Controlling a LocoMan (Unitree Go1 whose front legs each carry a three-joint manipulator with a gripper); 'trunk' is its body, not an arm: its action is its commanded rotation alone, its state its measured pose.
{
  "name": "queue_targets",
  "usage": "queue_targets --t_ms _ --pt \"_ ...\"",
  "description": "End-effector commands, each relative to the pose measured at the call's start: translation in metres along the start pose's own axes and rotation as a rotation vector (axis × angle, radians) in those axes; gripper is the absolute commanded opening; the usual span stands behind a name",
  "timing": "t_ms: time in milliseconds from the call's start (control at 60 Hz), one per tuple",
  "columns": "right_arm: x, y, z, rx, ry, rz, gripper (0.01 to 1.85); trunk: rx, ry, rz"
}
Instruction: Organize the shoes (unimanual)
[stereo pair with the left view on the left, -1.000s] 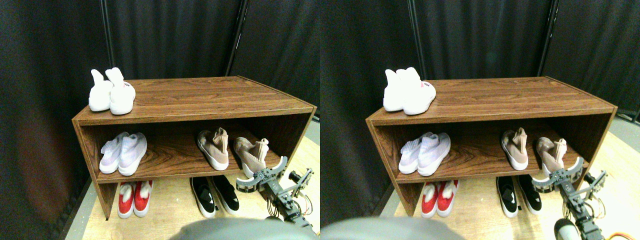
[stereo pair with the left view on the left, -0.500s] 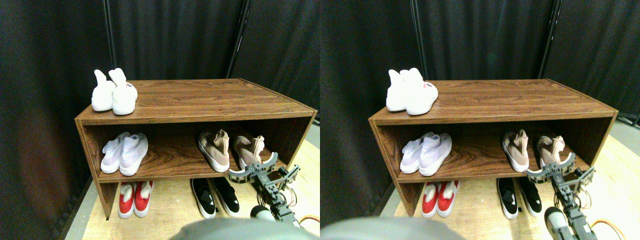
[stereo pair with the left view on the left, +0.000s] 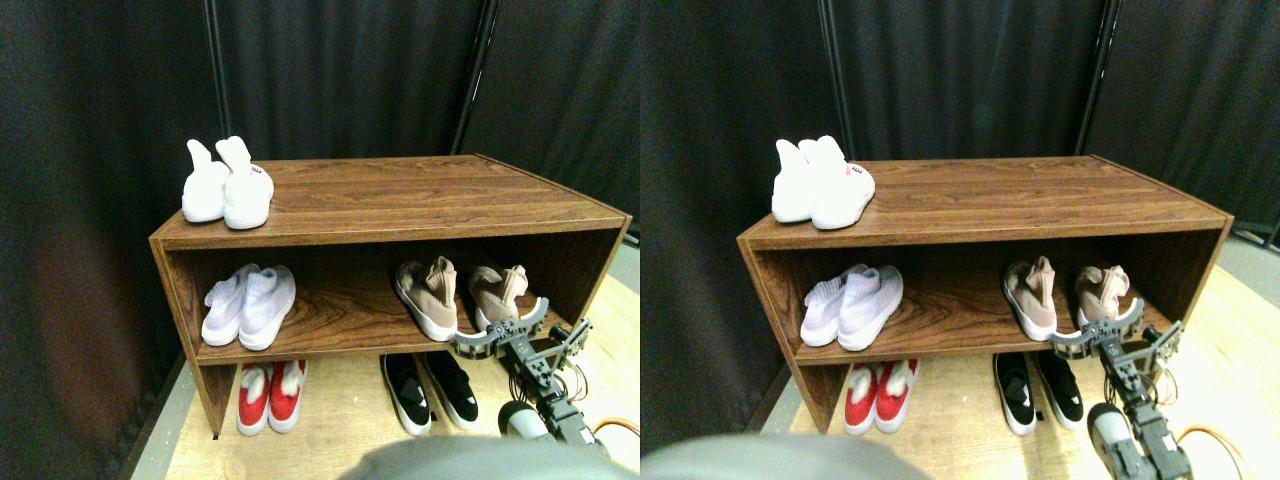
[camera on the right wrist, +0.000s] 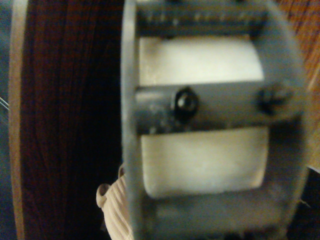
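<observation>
Two beige-tan knit shoes stand on the right of the middle shelf (stereo pair with the left view on the left: 330, 325) of a brown wooden rack. The left shoe (stereo pair with the left view on the left: 428, 295) points toward the back. The right shoe (stereo pair with the left view on the left: 497, 290) stands close beside it, nearly parallel, its ribbed collar up. My right gripper (stereo pair with the left view on the left: 500, 330) reaches in from the lower right and sits at the shelf's front edge, right against the right shoe's near end. In the wrist view the gripper's frame (camera on the right wrist: 210, 107) fills the picture, with the shoe's white sole (camera on the right wrist: 200, 160) behind it and a bit of ribbed collar (camera on the right wrist: 112, 210) beside it.
An all-white high-collared pair (stereo pair with the left view on the left: 225, 185) stands on the rack's top at the left. A pale lilac pair (stereo pair with the left view on the left: 248, 305) sits at the shelf's left. On the wooden floor under the rack are a red pair (stereo pair with the left view on the left: 268, 395) and a black pair (stereo pair with the left view on the left: 430, 390). Dark curtains hang behind.
My gripper has moved left and in toward the shelf. The right beige shoe has slid left and deeper, turning more parallel to its mate. The camera shifted slightly.
</observation>
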Motion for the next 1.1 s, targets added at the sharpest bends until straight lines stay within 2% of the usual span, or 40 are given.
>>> queue_targets --t_ms 17,267,417,533,583,600,633,667,700,717,733,750,767,833,967,1100 --pt "-0.004 -0.006 0.005 0.004 -0.022 -0.036 1.53 0.005 0.004 0.0" --pt "-0.036 0.015 0.014 0.016 0.038 0.02 1.54 0.011 0.003 -0.009" --pt "-0.05 0.025 0.024 -0.021 0.032 0.051 1.55 0.013 0.001 -0.017" --pt "-0.057 0.029 0.038 -0.051 0.012 0.098 1.46 0.013 0.001 -0.017" --pt "-0.06 0.032 0.046 -0.072 -0.025 0.119 1.34 0.013 0.003 -0.021" --pt "-0.061 0.033 0.049 -0.091 -0.044 0.134 1.24 0.013 0.003 -0.021" --pt "-0.061 0.035 0.057 -0.113 -0.086 0.149 0.94 0.013 0.003 -0.021" --pt "-0.06 0.036 0.06 -0.119 -0.113 0.155 0.77 0.013 0.004 -0.023" --pt "-0.058 0.037 0.068 -0.126 -0.15 0.171 0.42 0.013 0.004 -0.023" --pt "-0.058 0.037 0.068 -0.126 -0.15 0.171 0.42 0.013 0.004 -0.023" --pt "-0.056 0.037 0.074 -0.128 -0.187 0.179 0.19 0.012 0.005 -0.025" --pt "-0.056 0.037 0.074 -0.128 -0.187 0.179 0.19 0.012 0.005 -0.025" --pt "-0.054 0.037 0.077 -0.145 -0.218 0.186 0.07 0.012 0.005 -0.025" --pt "-0.051 0.038 0.088 -0.156 -0.275 0.208 0.06 0.012 0.003 -0.03" --pt "-0.045 0.038 0.102 -0.232 -0.319 0.212 0.06 0.012 0.001 -0.035" --pt "-0.035 0.036 0.111 -0.182 -0.291 0.19 0.06 0.011 -0.003 -0.034"
